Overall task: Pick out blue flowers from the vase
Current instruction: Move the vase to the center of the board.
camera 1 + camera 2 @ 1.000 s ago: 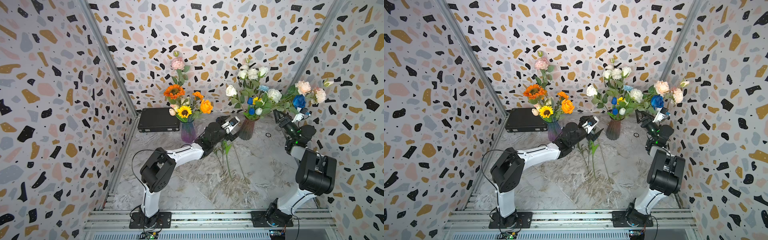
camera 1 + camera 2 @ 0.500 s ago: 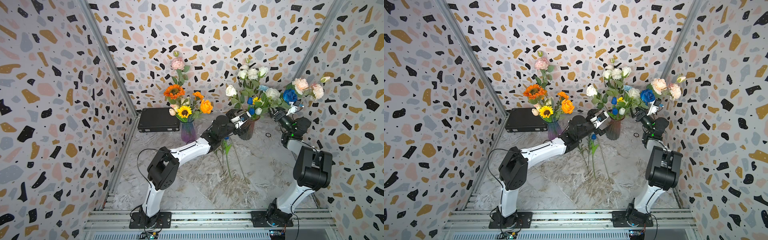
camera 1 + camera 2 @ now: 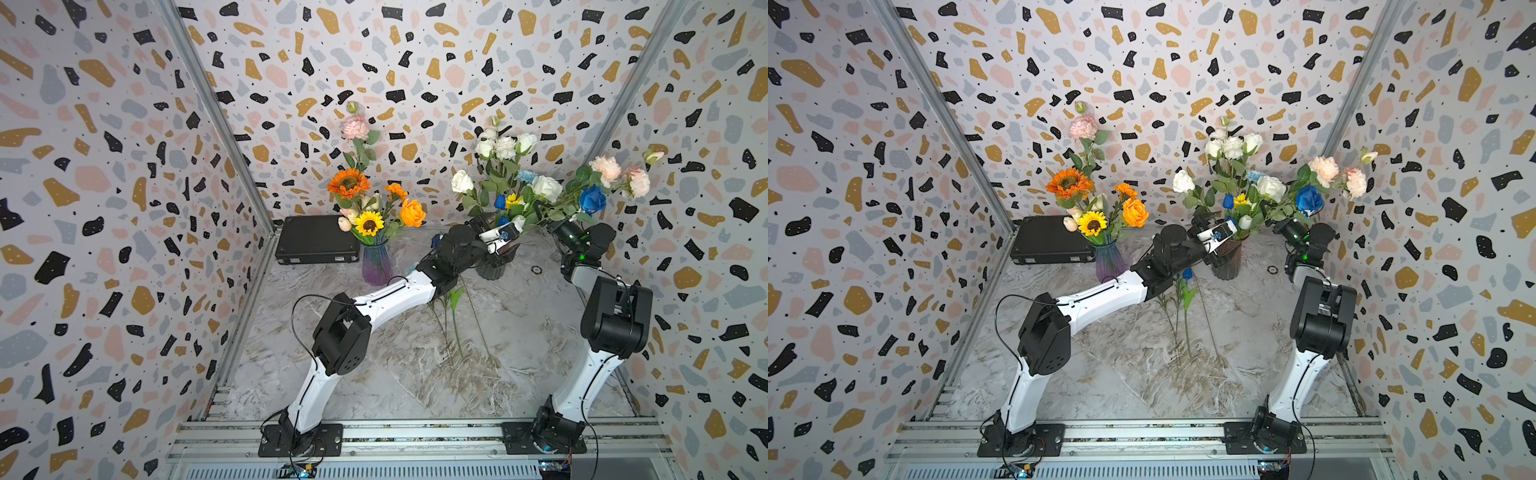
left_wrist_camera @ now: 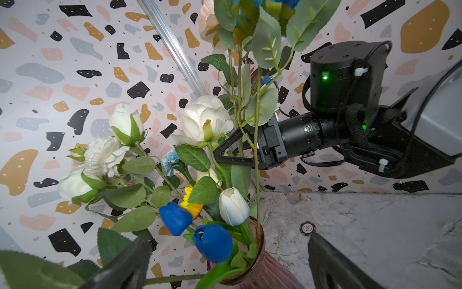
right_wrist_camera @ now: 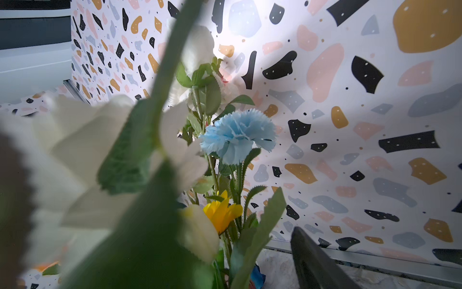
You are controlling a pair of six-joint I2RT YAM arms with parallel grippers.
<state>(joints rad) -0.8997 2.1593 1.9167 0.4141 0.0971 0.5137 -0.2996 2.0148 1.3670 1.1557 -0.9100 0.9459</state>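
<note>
- Pink vase (image 3: 494, 270): holds four blue flowers (image 3: 500, 201) not yet out. One blue rose (image 3: 592, 199) leans far out from it, two blue tulips (image 4: 213, 242) sit just above its rim, and one pale blue carnation (image 5: 237, 135) stands higher among the white blooms (image 4: 202, 120).
- Left gripper (image 4: 227, 239): jaws spread wide and empty, flanking the pink vase's mouth and the tulips.
- Right gripper (image 4: 222, 155): beside the pink vase, above its rim. Its jaws stand apart around the rose's stem (image 4: 257, 140), with no pinch visible.
- Step, as judged: taking the blue rose. Close on its stem below the bloom, clear of the white rose (image 4: 233, 206) just beside it. Then draw straight up so the vase does not tip.
- Counts: two vases, the other a purple vase (image 3: 376, 266). Seemingly three loose stems (image 3: 1183, 324) lie on the table (image 3: 374, 374) in front of the pink vase, heads mostly hidden. There is one black case (image 3: 318, 245) and one chip (image 4: 307, 228).
</note>
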